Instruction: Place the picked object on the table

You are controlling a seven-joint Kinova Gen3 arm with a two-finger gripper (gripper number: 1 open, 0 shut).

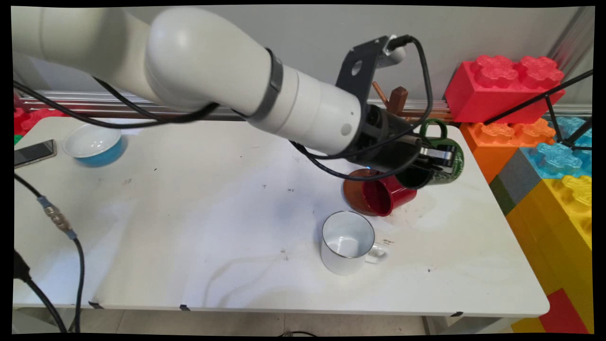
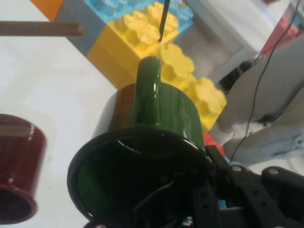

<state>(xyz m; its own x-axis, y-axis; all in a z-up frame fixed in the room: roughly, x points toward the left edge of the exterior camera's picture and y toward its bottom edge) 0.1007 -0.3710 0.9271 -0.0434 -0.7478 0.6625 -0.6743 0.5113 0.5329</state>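
My gripper (image 1: 438,158) is shut on the rim of a dark green mug (image 1: 433,166), which hangs tilted above the table's far right part with its mouth toward the camera. In the hand view the green mug (image 2: 156,137) fills the middle with its handle up. One finger of my gripper (image 2: 197,194) reaches inside the mug's mouth. Just below and left of it a red mug (image 1: 388,195) lies on its side against a brown saucer (image 1: 352,189). The red mug (image 2: 19,175) also shows at the hand view's left edge.
A white enamel mug (image 1: 347,242) stands upright in front of the red one. A blue bowl (image 1: 94,144) and a phone (image 1: 34,152) lie at the far left. A wooden mug stand (image 1: 396,100) rises at the back edge. Large toy bricks (image 1: 544,156) wall the right side.
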